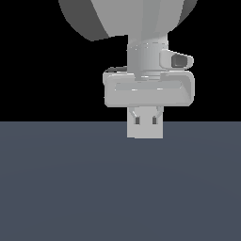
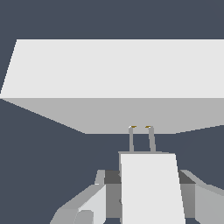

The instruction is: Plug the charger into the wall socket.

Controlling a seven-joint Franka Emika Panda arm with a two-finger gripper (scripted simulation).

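In the wrist view the charger [image 2: 148, 188], an off-white block, sits between my gripper's [image 2: 148, 203] fingers [image 2: 87, 208], which are shut on it. Its two thin prongs [image 2: 131, 140] reach forward, and their yellowish tips touch the face of the wall socket [image 2: 118, 70], a broad light-grey panel. In the exterior view the wall socket [image 1: 145, 132] is a pale square standing just under my gripper [image 1: 146, 112]. It has two small dark marks near its middle. The charger is in front of it there.
A flat dark blue-grey floor [image 1: 117, 188] spreads around the socket, with black background above it. The arm's large pale link [image 1: 127, 19] hangs over the hand.
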